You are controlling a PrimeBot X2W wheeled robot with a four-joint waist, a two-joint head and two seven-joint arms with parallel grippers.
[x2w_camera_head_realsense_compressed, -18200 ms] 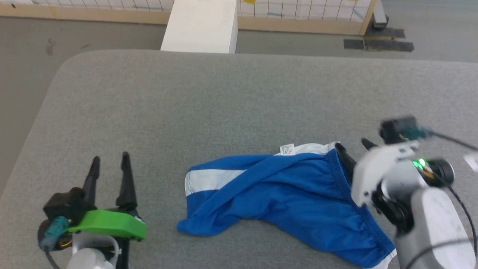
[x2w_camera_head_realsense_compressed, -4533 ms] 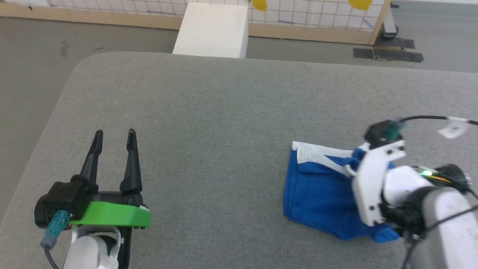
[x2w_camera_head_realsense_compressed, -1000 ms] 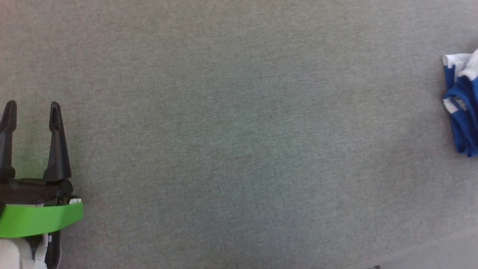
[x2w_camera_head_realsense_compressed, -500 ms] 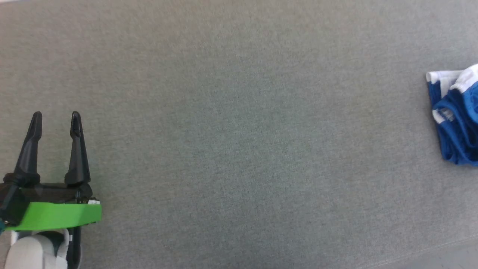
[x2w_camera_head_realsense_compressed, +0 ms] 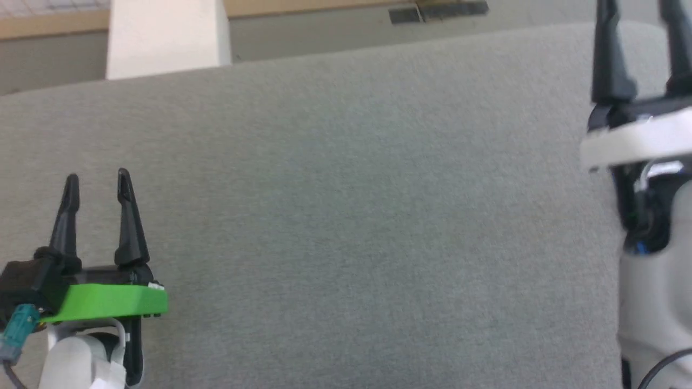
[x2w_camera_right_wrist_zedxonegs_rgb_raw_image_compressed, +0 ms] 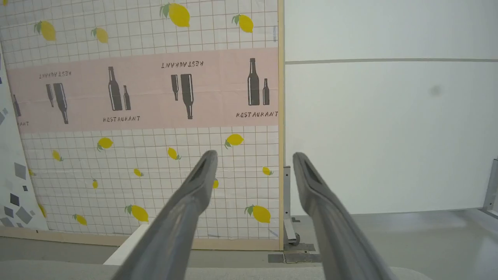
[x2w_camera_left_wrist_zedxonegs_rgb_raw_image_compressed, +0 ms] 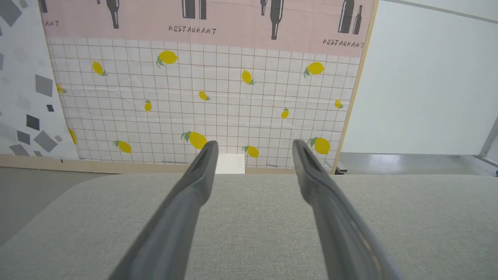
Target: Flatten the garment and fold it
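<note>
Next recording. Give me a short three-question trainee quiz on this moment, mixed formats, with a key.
1. True or false: the left gripper is shut.
2. Where does the white block stand relative to the table? A: on its middle. B: beyond its far edge. C: at its near edge.
3. Fill in: between its fingers, the right gripper holds ___.

Key: 1 false, its fingers are apart. 2 B. 3 nothing.

Two tools (x2w_camera_head_realsense_compressed: pixel 97 177) (x2w_camera_head_realsense_compressed: pixel 637 8) — one table (x2w_camera_head_realsense_compressed: pixel 346 189), one white block (x2w_camera_head_realsense_compressed: pixel 165 35)
</note>
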